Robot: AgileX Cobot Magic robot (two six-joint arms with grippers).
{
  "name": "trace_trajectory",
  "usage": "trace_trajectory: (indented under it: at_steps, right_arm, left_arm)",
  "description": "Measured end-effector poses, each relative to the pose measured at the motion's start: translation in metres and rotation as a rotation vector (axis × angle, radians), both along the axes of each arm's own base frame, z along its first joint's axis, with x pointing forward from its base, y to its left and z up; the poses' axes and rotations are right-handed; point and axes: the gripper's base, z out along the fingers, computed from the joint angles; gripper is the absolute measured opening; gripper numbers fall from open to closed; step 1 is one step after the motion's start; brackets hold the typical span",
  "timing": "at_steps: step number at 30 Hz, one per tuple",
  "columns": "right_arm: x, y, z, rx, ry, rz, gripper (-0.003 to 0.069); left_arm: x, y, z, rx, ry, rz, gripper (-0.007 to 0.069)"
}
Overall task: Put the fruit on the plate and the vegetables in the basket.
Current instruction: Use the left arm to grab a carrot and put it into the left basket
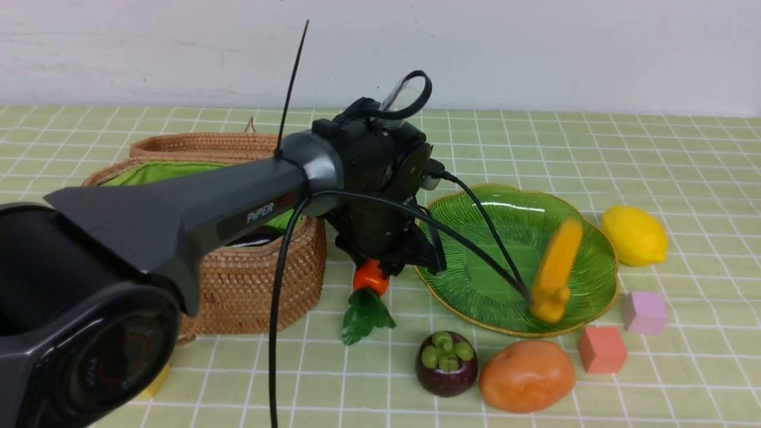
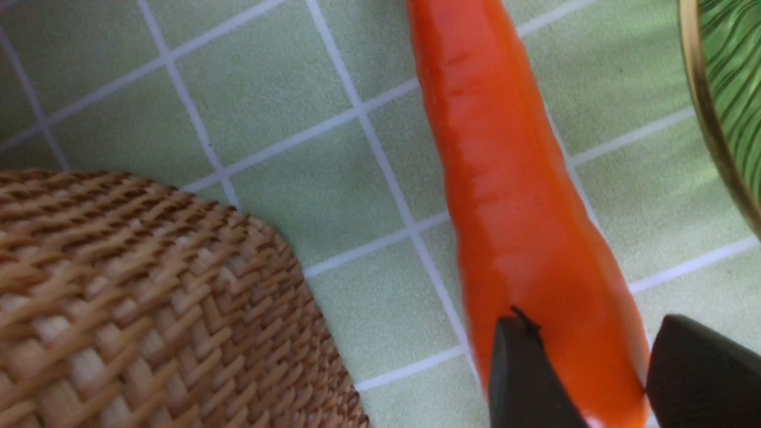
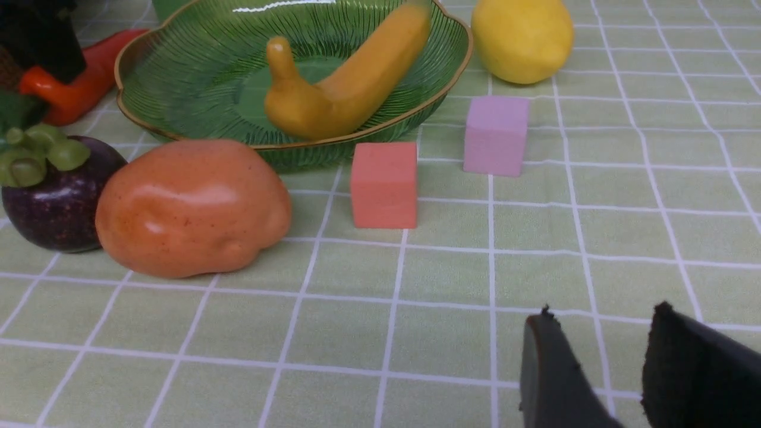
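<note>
Hanging low between the basket [image 1: 250, 279] and the plate [image 1: 475, 285], the left tool [image 2: 591, 324] sits over the carrot [image 1: 370, 278]. The carrot lies on the table [image 1: 684, 148] with its green leaves pointing toward the robot. In the left wrist view, the fat end of the carrot is between the two black fingers [image 2: 517, 368]. One cannot tell if they are squeezing it or only sitting next to it.

The right tool [image 3: 601, 315] is low over the table, near the front. Its two fingers are apart, and only the table shows between them.

The banana [image 1: 556, 267] is in the green plate, with one end up by the rim. The lemon [image 1: 635, 235] sits on the table just beside the plate, on the right. The mangosteen [image 1: 446, 364] and the potato [image 1: 527, 375] sit side by side, touching, on the table in front of the plate. A dark, shiny bit of the eggplant [image 1: 257, 238] shows inside the basket.

A red cube [image 1: 601, 349] and a pink cube [image 1: 645, 312] stand on the table near the plate.
</note>
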Motion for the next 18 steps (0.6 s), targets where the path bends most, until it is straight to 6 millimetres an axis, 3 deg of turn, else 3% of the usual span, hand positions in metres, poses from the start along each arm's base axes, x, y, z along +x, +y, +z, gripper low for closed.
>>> trace_trajectory:
  at_steps: [10, 18]
  right_arm:
    - [0.0, 0.0, 0.0, 0.0, 0.0, 0.0, 0.024]
    - [0.0, 0.0, 0.0, 0.0, 0.0, 0.0, 0.024]
  left_arm:
    - [0.002, -0.006, 0.015, -0.036, 0.046, -0.004, 0.0288]
    - [0.0, -0.006, 0.023, -0.021, 0.073, -0.026, 0.0351]
